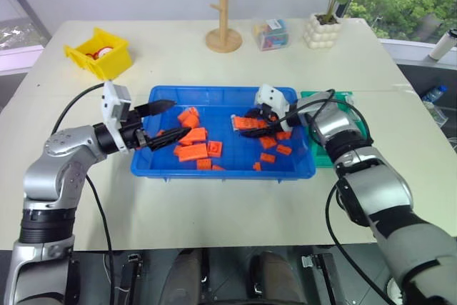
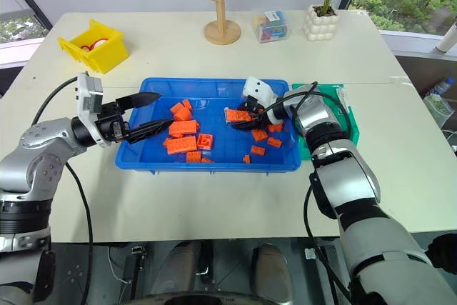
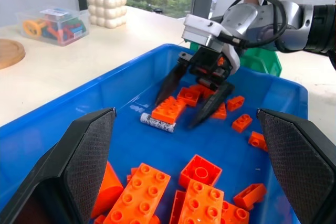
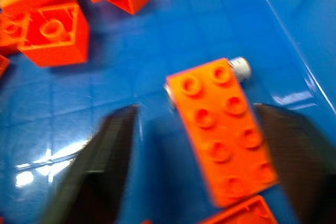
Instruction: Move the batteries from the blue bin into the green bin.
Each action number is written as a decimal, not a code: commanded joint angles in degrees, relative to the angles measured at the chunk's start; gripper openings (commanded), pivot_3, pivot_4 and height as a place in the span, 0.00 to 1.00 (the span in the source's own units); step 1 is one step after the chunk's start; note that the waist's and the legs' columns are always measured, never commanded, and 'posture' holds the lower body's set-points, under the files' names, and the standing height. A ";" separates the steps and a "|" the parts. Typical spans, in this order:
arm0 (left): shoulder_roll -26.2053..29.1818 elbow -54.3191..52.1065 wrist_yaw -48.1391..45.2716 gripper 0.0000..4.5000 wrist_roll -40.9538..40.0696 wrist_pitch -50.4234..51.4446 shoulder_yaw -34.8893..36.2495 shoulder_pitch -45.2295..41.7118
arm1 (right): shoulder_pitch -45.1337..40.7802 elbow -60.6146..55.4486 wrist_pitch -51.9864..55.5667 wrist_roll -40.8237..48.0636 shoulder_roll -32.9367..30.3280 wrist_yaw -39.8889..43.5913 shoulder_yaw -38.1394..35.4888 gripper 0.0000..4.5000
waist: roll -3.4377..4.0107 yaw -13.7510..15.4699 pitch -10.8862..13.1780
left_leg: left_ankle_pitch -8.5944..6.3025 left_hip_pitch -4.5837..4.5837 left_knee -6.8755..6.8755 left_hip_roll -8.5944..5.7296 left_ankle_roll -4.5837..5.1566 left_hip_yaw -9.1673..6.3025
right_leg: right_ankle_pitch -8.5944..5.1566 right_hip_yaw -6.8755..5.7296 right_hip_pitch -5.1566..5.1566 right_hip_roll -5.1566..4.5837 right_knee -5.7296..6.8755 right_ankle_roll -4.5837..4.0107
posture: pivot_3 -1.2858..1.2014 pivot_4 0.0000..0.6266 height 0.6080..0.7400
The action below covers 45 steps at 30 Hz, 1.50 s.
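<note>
Risk is the right gripper [image 3: 195, 100], fingers spread and straddling an orange brick [image 4: 220, 129] lying over a battery [image 3: 157, 123] in the blue bin [image 1: 214, 95], pinching the brick instead; left gripper [image 1: 166, 121] hanging open.

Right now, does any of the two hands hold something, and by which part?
Nothing is held. The right hand stands open astride an orange brick with a battery beside it. The left hand is open and empty above the blue bin.
</note>
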 commanded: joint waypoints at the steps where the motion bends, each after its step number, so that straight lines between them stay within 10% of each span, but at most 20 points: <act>1: 0.82 -2.20 0.34 1.00 -0.96 -0.28 1.67 0.07 | -1.69 1.13 -1.33 -0.65 0.19 0.13 -0.98 0.32 | 0.00 0.02 0.00 | 0.00 0.00 0.00 0.00 0.00 0.00 | 0.00 0.00 0.00 0.00 0.00 0.00 | 0.52 0.24 1.00; 12: 0.75 -1.81 0.21 1.00 -0.97 -0.45 1.55 -0.09 | -3.50 -1.00 -2.25 -0.09 -1.72 -0.95 -3.56 0.25 | 0.01 -0.01 0.00 | 0.00 0.00 -0.01 0.00 0.00 0.00 | 0.00 0.00 0.00 0.00 0.00 0.00 | 0.52 0.24 1.00; 23: 0.56 -0.99 -0.29 1.00 -0.76 -0.69 1.25 -0.51 | 11.48 -35.08 16.20 7.13 -5.20 9.86 -2.86 0.25 | 0.01 0.29 0.01 | 0.00 0.00 -0.01 -0.01 0.00 -0.01 | 0.00 0.00 0.01 -0.02 0.01 0.00 | 0.52 0.24 1.00; 24: 0.53 -0.95 -0.33 1.00 -0.75 -0.73 1.21 -0.54 | 12.47 -36.35 17.11 7.14 -5.32 9.67 -2.64 0.48 | 0.01 0.26 0.00 | 0.00 -0.01 -0.01 -0.02 0.00 -0.01 | 0.00 0.00 0.00 -0.03 0.00 0.00 | 0.52 0.24 1.00; 29: 0.54 -0.25 -0.67 1.00 -0.57 -0.92 0.95 -1.16 | 14.27 -38.42 18.79 6.79 -5.07 7.90 -1.81 0.99 | 0.01 0.15 0.00 | 0.00 0.00 -0.01 -0.01 0.00 -0.01 | 0.00 0.00 -0.02 -0.01 0.02 0.00 | 0.52 0.24 1.00; 45: 2.99 -0.22 -1.88 1.00 -0.06 -0.57 1.31 -0.38 | 4.93 -18.14 8.82 5.58 3.56 -6.69 -4.66 0.99 | -0.01 0.00 0.00 | 0.00 0.00 -0.02 -0.01 -0.01 0.00 | 0.00 0.00 -0.02 -0.01 0.02 0.00 | 0.52 0.24 1.00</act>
